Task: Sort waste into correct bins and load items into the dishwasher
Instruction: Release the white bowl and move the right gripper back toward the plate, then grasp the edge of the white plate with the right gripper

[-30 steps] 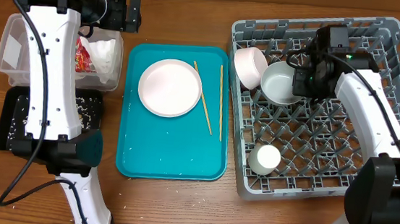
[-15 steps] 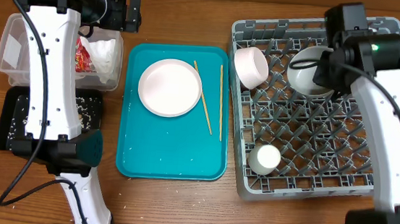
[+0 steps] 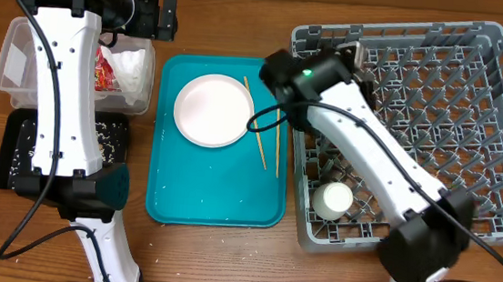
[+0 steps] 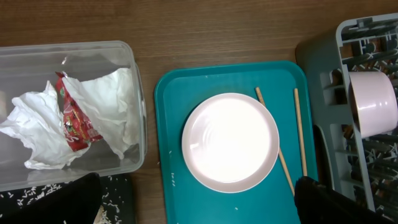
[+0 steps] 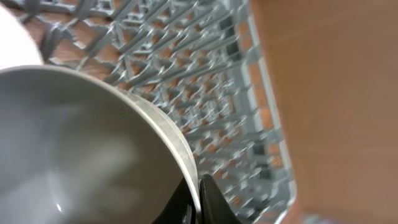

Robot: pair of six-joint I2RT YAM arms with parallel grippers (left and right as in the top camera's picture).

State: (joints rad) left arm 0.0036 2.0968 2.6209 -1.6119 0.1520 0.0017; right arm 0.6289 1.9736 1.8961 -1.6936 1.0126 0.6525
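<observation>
My right gripper [image 5: 199, 193] is shut on the rim of the pale grey-green bowl [image 5: 74, 143] and holds it over the grey dish rack [image 5: 205, 81]. From overhead the right arm [image 3: 307, 77] lies across the rack's [image 3: 471, 133] left edge and hides that bowl. The pink bowl [image 4: 372, 102] stands in the rack and a white cup [image 3: 332, 199] sits near its front. The pale plate [image 3: 214, 110] and two chopsticks [image 3: 261, 140] lie on the teal tray [image 3: 210, 192]. My left gripper [image 4: 196, 208] is open and empty above the tray.
The clear tub [image 3: 17, 57] at the left holds white napkins [image 4: 118, 93] and a red wrapper [image 4: 73, 118]. The black tray [image 3: 18, 152] in front of it holds loose rice. A few grains lie on the teal tray.
My right arm has swung from the rack's back right to its left edge, carrying the grey-green bowl. The pink bowl no longer shows from overhead. The left arm has not moved.
</observation>
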